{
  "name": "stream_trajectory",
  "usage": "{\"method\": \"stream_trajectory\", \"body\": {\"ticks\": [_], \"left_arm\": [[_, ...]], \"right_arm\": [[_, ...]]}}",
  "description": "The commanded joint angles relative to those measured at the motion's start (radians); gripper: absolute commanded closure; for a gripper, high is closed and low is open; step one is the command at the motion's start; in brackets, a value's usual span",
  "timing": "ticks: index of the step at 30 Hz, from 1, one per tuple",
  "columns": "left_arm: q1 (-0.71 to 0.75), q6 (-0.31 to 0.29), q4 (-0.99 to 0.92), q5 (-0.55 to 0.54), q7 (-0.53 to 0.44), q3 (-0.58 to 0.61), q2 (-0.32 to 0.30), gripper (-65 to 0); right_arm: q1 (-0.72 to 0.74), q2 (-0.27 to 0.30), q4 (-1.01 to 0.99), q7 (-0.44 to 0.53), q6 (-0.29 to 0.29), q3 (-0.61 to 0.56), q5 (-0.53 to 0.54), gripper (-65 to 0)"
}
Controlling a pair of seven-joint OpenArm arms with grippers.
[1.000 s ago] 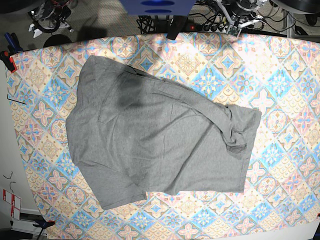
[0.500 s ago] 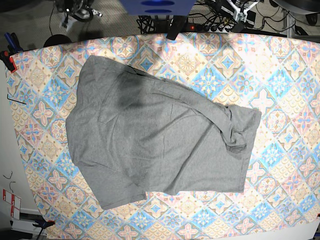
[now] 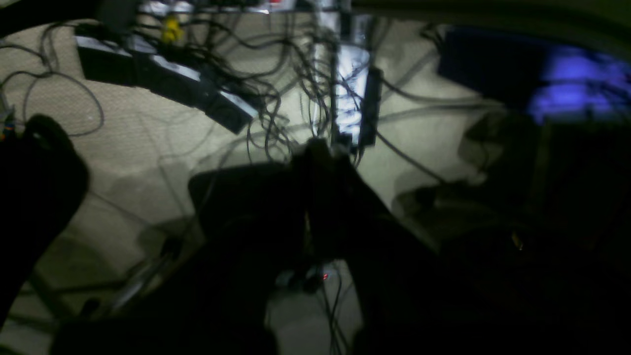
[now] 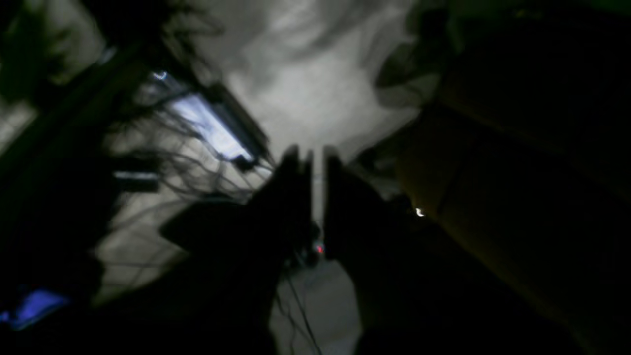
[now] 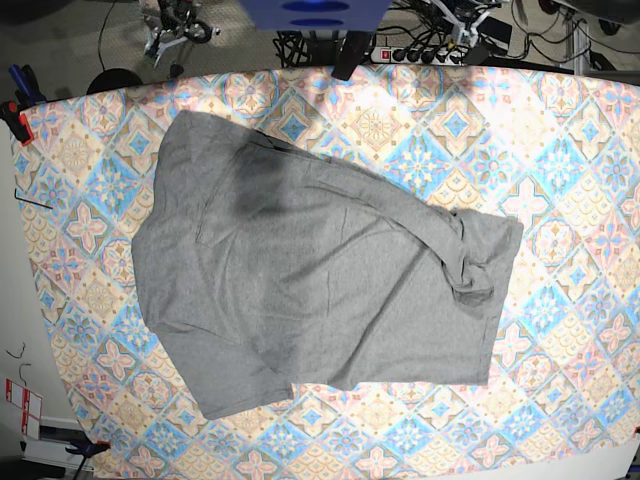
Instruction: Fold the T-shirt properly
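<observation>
The grey T-shirt [image 5: 320, 280] lies spread but rumpled on the tile-patterned tablecloth [image 5: 560, 150], with a bunched fold at its right end and its lower left corner turned out. Both arms hang beyond the table's far edge, well clear of the shirt. My left gripper [image 5: 462, 18] shows in the left wrist view [image 3: 320, 148] as dark fingers closed together over the floor. My right gripper [image 5: 175, 28] shows in the right wrist view [image 4: 318, 155] with its fingers almost touching, only a thin slit between them. Both are empty.
Cables and power strips [image 3: 162, 79] lie on the floor behind the table. A blue unit [image 5: 315, 12] and a black post [image 5: 350, 55] stand at the far edge's middle. Bare tablecloth borders the shirt on all sides, widest on the right.
The arm at the top left has swung rightward along the far edge. The arm at the top right has come down and slightly left. The T-shirt has not moved.
</observation>
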Motion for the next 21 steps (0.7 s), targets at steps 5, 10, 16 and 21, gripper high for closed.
{"method": "stream_trajectory", "body": {"ticks": [5,10,16,21], "left_arm": [[-0.090,0.108,-0.232,0.016,-0.099,0.005,-0.101,0.0],[-0.149,0.283,-0.295,0.111,-0.163,0.005,-0.124,0.0],[-0.179,0.502,-0.298,0.203,-0.212,0.005,-0.123,0.0],[-0.203,0.593,-0.299,0.271,-0.212,0.005,-0.120,0.0]], "right_arm": [[0.090,-0.021,-0.255,0.114,0.125,0.001,0.001,-1.0],[0.243,-0.024,-0.610,0.291,0.150,0.000,-0.003,-1.0],[0.338,-0.034,-0.733,0.508,0.141,-0.051,-0.001,-1.0],[0.332,-0.060,-0.733,0.638,-0.057,-0.108,-0.003,-1.0]]}}
